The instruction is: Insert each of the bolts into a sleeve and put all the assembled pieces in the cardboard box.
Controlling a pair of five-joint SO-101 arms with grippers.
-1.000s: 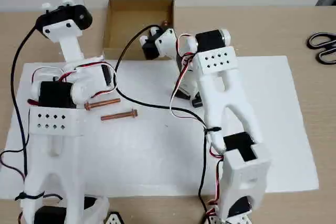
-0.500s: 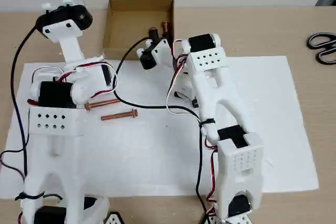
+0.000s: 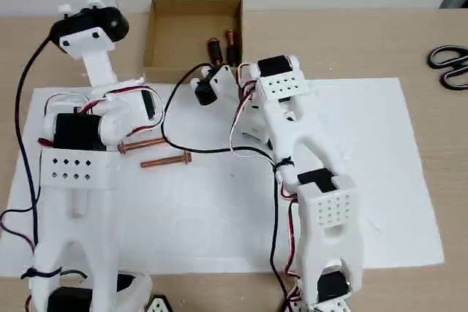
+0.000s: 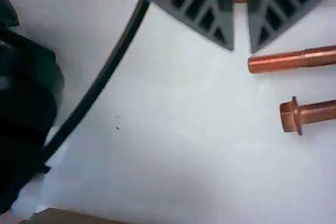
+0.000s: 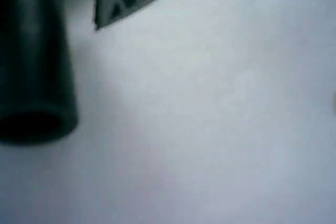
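The cardboard box (image 3: pixel 175 34) stands at the back of the table. Two dark sleeves with copper bolts in them (image 3: pixel 221 47) lie in its near right corner. Two loose copper bolts (image 3: pixel 142 144) (image 3: pixel 167 158) lie on the white paper beside my left arm; their ends (image 4: pixel 291 60) (image 4: pixel 294 115) also appear in the left wrist view. My left gripper (image 4: pixel 240 50) hovers over the paper, shut to a thin slit through which another bit of copper shows. My right gripper (image 3: pixel 250 120) hangs low over the paper just in front of the box, right beside a black sleeve (image 5: pixel 37 77).
White paper (image 3: pixel 365 180) covers the middle of the table. Black scissors (image 3: pixel 450 63) lie at the far right edge. A black cable (image 3: pixel 197 147) runs across the paper between the arms, passing close to the bolts.
My right arm has drawn back from the box's corner toward its base and lowered over the paper. The sleeved bolts it had covered now lie uncovered in the box. The left arm has stayed still.
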